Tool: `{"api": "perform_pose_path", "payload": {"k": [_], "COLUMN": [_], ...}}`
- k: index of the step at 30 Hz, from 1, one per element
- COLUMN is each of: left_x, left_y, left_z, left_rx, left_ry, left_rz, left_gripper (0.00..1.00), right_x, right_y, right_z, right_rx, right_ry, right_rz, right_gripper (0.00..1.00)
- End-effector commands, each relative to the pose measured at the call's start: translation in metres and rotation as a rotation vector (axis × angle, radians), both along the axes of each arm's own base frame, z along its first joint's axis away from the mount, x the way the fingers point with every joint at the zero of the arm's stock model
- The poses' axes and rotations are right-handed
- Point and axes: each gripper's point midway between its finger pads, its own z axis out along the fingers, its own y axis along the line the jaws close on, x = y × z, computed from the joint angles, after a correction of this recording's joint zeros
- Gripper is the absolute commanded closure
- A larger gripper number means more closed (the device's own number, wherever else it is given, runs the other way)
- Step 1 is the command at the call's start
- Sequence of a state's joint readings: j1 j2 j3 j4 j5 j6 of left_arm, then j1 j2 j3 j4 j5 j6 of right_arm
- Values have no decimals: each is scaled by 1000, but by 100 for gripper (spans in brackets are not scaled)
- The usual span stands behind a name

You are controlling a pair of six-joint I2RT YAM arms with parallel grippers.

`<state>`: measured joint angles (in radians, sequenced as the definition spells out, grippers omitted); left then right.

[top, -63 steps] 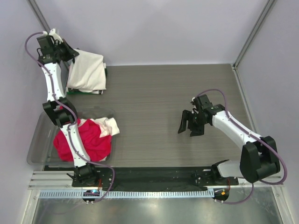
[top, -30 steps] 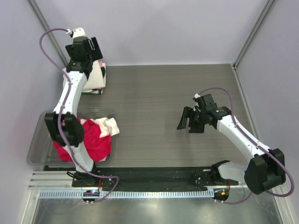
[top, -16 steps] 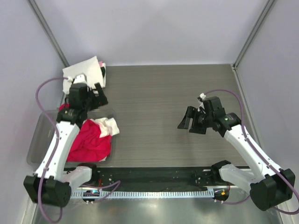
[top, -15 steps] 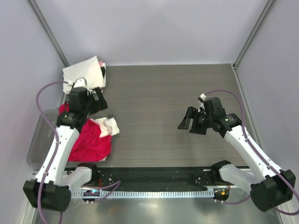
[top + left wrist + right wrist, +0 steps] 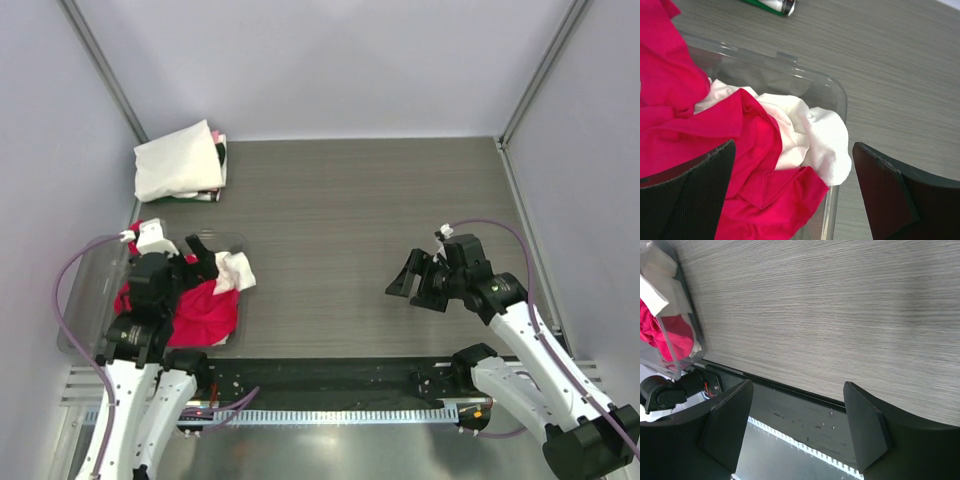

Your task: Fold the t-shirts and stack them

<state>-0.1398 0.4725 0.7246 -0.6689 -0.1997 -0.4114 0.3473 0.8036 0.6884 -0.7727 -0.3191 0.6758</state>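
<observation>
Left fingers gape over the seemingly limp, light red-magenta t-shirt in the clear plastic bin; a raised fold looks pinchable. Right fingers open, empty.

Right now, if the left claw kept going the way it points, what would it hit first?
Probably cloth: the open left gripper aims into the clear bin, at where the red-magenta tee meets the crumpled white tee.

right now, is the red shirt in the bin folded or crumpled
Crumpled: the red t-shirt lies bunched in the clear bin, tangled with a white tee.
</observation>
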Motion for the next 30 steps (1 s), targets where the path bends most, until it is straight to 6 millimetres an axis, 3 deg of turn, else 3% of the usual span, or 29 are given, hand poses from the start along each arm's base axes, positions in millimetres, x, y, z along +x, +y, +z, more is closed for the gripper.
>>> {"api": "perform_pose_path", "payload": {"k": [1,6,10,11,13,14,17,18,20,21,22,24,25,27,30], "left_x": [7,6,-4,-9,-19,-28,-52,-68,-79,-112,-98,-128,-121,-125,-130], "left_y": [-5,-11,-25,-29,-37,-41,-44,-42,-36,-29,-24,-14,-14,-14,-18], "left_z": [-11,-13,27,58,90,131,199,238,269,299,301,322,328,345,382], "left_rx": [13,-16,-210,-317,-441,-551,-752,-797,-845,-879,-869,-909,-923,-981,-1035], "left_ry": [52,117,79,11,-52,-141,-287,-365,-398,-439,-393,-408,-394,-425,-541], "left_rz": [-21,-34,4,30,26,28,19,-4,19,24,90,133,151,144,60], "left_gripper": [0,0,0,0,0,0,0,0,0,0,0,0,0,0,0], "right_x": [-1,-8,-12,-12,-13,-14,-13,-13,-11,-10,-9,-7,-8,-6,-3], "right_y": [1,-2,-4,-5,-6,-7,-7,-7,-8,-8,-9,-11,-11,-12,-12], "right_z": [4,-7,-10,-12,-16,-18,-24,-25,-29,-30,-32,-37,-40,-47,-56], "right_rx": [34,40,38,33,22,18,2,-3,-14,-18,-26,-40,-45,-60,-72], "right_ry": [-16,6,5,4,14,21,43,43,53,54,57,63,67,73,106], "right_rz": [-40,-69,-73,-74,-73,-72,-67,-67,-68,-69,-73,-80,-81,-84,-87], "right_gripper": [21,21,21,20,21,20,20,21,20,20,20,21,20,20,20]}}
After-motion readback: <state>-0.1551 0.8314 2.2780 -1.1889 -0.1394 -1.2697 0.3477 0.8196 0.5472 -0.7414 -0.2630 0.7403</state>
